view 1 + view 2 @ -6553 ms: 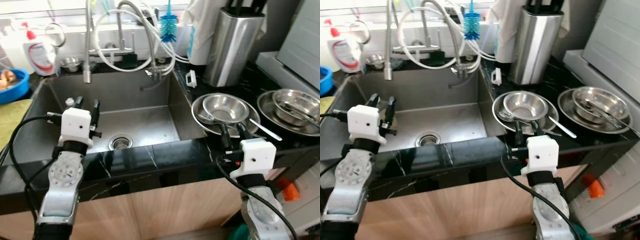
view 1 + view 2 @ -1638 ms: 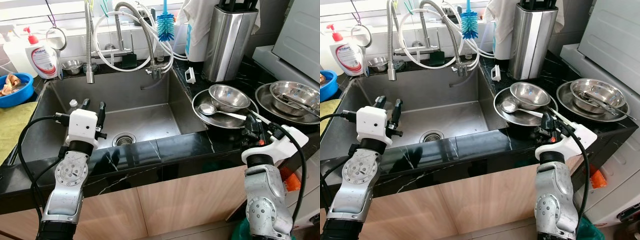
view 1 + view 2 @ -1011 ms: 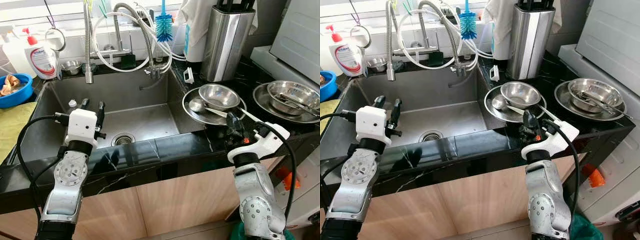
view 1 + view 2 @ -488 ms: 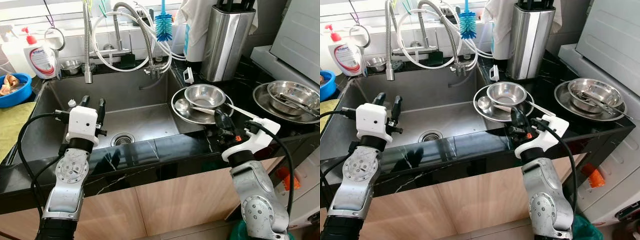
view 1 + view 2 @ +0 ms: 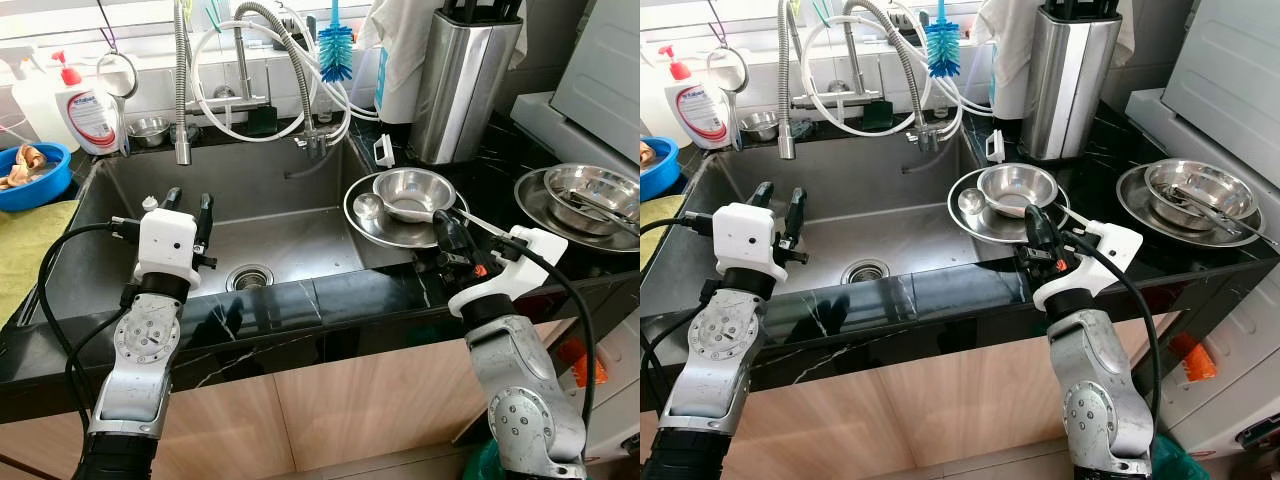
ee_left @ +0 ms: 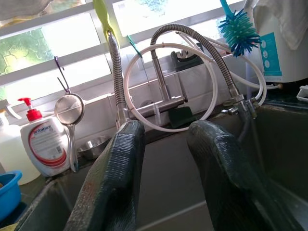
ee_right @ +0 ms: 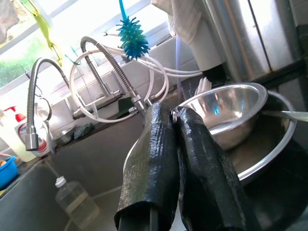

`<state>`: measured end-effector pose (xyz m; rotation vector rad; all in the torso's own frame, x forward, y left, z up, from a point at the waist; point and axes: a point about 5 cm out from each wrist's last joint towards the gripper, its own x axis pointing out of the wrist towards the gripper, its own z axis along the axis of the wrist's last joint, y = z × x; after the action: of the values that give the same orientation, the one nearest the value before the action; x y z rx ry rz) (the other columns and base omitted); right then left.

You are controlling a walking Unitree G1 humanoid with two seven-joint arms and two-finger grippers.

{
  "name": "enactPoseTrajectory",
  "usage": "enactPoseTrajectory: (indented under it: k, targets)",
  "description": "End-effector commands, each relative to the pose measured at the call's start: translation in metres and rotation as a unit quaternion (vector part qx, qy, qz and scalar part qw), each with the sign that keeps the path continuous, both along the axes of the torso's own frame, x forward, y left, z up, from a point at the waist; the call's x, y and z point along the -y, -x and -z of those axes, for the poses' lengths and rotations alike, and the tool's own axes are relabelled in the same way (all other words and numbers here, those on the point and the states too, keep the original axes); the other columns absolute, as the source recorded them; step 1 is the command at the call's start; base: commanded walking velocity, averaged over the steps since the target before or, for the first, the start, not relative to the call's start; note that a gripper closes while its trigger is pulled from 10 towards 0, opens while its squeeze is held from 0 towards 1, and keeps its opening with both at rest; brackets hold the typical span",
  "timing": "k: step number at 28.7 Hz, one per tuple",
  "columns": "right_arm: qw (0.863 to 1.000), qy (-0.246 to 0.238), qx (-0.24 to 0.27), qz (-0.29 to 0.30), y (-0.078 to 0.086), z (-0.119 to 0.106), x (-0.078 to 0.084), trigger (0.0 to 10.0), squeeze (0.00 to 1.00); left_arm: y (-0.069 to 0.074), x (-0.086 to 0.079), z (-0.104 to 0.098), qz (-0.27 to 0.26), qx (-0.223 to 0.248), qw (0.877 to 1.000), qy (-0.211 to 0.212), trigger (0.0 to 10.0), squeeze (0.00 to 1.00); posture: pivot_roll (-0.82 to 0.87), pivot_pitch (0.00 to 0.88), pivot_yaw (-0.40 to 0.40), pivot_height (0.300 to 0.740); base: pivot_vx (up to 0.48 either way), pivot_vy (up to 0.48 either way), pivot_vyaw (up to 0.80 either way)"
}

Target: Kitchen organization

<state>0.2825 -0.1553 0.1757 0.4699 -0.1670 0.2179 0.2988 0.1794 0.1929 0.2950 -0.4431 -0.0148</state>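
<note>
Right gripper (image 5: 447, 238): fingers pinched on ladle handle, at counter (image 5: 330, 290) front edge.
Plate: steel, partly overhanging sink (image 5: 290, 245) right edge; carries bowl (image 5: 412, 192) and ladle (image 5: 366, 207).
Second plate (image 5: 533, 212) with bowl (image 5: 592, 190): further right on counter, well apart.
Left gripper (image 5: 187, 211): fingers apart, holding nothing, hovering over sink left half, near drain (image 5: 249, 277).
Behind sink: faucet (image 5: 281, 50), blue brush (image 5: 336, 45), soap bottle (image 5: 88, 102), steel canister (image 5: 460, 80).
Far left: blue tub (image 5: 32, 172).

Bright window backlight, sharp frames
</note>
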Motion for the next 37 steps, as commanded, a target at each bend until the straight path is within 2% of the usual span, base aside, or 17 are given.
enactPoseTrajectory:
  k: [1,6,16,22,27,31,32,33,37]
  targets:
    - [0.999,0.002,0.026,0.020,0.000,-0.012,0.006,10.0,0.00,-0.003,0.001,-0.001,0.003,-0.004,1.000,0.003,10.0,0.00,-0.05,0.000,0.031,0.740,0.000,0.000,0.00]
    - [0.996,0.001,0.028,0.083,-0.003,-0.015,0.025,10.0,0.00,-0.003,0.002,0.000,0.005,-0.005,1.000,0.005,10.0,0.00,-0.05,0.000,0.032,0.740,0.000,0.000,0.00]
    - [0.994,-0.004,0.033,0.108,-0.005,-0.017,0.030,10.0,0.00,-0.004,0.000,-0.002,-0.003,0.000,1.000,0.007,10.0,0.00,-0.04,0.000,0.029,0.740,0.000,0.000,0.00]
    - [0.995,-0.013,0.085,0.060,-0.004,-0.038,0.015,10.0,0.00,-0.006,0.001,-0.008,-0.003,0.010,1.000,0.011,10.0,0.00,-0.04,0.000,0.028,0.740,0.000,0.000,0.00]
    - [0.994,-0.036,0.094,0.041,-0.004,-0.044,0.008,10.0,0.00,-0.007,0.004,-0.009,0.001,0.010,1.000,0.014,10.0,0.00,-0.05,0.000,0.028,0.740,0.000,0.000,0.00]
    - [0.986,-0.116,0.107,-0.056,0.003,-0.050,-0.012,10.0,0.00,-0.008,0.009,-0.009,0.018,0.003,1.000,0.021,10.0,0.00,-0.05,0.000,0.026,0.740,0.000,0.000,0.00]
    - [0.986,-0.116,0.107,-0.056,0.003,-0.050,-0.012,10.0,0.00,-0.008,0.009,-0.009,0.018,0.003,1.000,0.021,10.0,0.00,-0.05,0.000,0.026,0.740,0.000,0.000,0.00]
    - [0.979,-0.146,0.109,-0.089,0.006,-0.051,-0.019,10.0,0.00,-0.009,0.011,-0.009,0.024,-0.002,0.999,0.030,10.0,0.00,-0.04,0.000,0.025,0.740,0.000,0.000,0.00]
    - [0.966,-0.184,0.113,-0.143,0.014,-0.050,-0.028,10.0,0.00,-0.012,0.014,-0.010,0.042,-0.015,0.997,0.060,10.0,0.00,-0.04,0.000,0.023,0.740,0.000,0.000,0.00]
